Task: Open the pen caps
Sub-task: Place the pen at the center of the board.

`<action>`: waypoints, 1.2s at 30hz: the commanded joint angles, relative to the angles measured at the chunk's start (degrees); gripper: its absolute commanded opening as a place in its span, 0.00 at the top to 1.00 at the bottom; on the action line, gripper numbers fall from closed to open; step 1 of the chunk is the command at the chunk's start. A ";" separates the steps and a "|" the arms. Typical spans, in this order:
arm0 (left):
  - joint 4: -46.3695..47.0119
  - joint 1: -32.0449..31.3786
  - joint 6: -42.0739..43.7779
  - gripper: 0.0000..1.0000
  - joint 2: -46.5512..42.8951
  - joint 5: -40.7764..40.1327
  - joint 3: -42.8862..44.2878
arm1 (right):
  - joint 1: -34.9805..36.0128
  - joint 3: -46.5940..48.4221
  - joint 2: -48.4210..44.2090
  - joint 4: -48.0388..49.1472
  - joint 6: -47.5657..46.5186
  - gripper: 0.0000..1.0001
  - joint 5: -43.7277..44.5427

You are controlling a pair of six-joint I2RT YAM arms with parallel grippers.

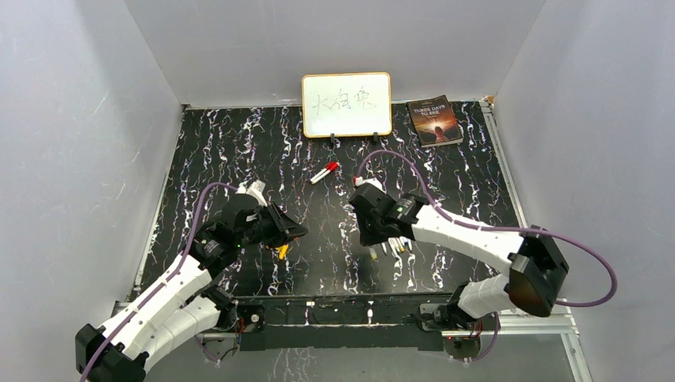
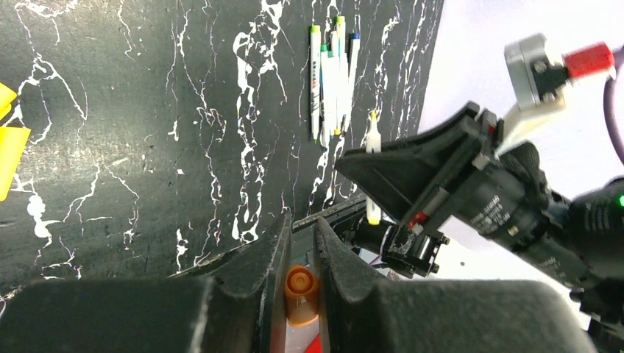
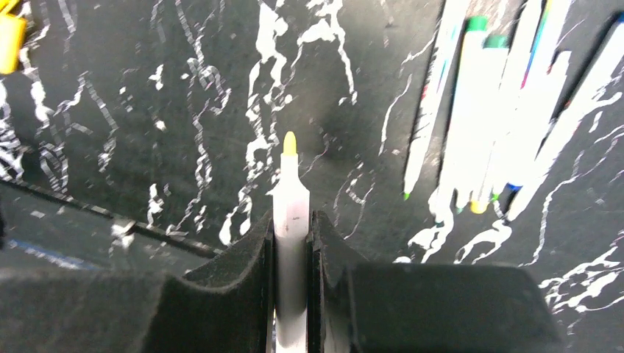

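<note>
In the left wrist view my left gripper [image 2: 300, 222] is shut on an orange pen cap [image 2: 301, 293], its round end facing the camera. My right gripper [image 3: 292, 218] is shut on a white pen [image 3: 291, 193] whose bare yellow tip points away from the wrist. From above, the left gripper [image 1: 293, 232] and right gripper [image 1: 364, 235] hang a short way apart over the mat, with the cap off the pen. Several uncapped pens [image 3: 500, 110] lie bunched beside the right gripper. Two red-capped pens lie side by side further back.
Loose yellow caps [image 1: 282, 251] lie under the left gripper and show at the left edge [image 2: 10, 140]. A small whiteboard [image 1: 346, 104] and a book [image 1: 435, 121] stand at the back of the black marbled mat [image 1: 239, 151]. White walls close in both sides.
</note>
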 commanded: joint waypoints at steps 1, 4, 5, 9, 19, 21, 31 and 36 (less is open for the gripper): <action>-0.28 0.31 -0.65 0.96 -1.01 1.81 -0.34 | -4.34 4.59 5.01 -0.68 -7.64 1.00 3.14; -0.73 0.28 -0.46 0.96 -1.03 1.90 -0.01 | -5.72 5.31 8.22 0.11 -9.14 1.00 3.16; -1.03 0.25 -0.30 0.96 -1.01 1.86 0.10 | -6.10 5.42 9.02 0.44 -9.54 1.00 3.32; -1.93 0.31 0.25 0.96 -0.98 1.66 0.50 | -7.83 5.67 11.60 1.18 -10.74 1.00 3.82; -1.91 0.31 0.25 0.96 -1.18 1.74 0.15 | -9.68 5.02 14.41 5.50 -11.27 1.00 1.44; -1.73 0.27 0.29 0.96 -1.02 1.70 0.10 | -9.85 4.63 15.03 6.77 -10.70 1.00 0.67; -4.58 0.31 0.87 0.96 -2.04 1.11 1.30 | -10.76 2.62 15.86 10.49 -9.42 1.00 0.03; -4.14 0.30 0.58 0.96 -2.49 1.04 0.72 | -11.46 1.77 15.96 11.06 -9.42 1.00 0.41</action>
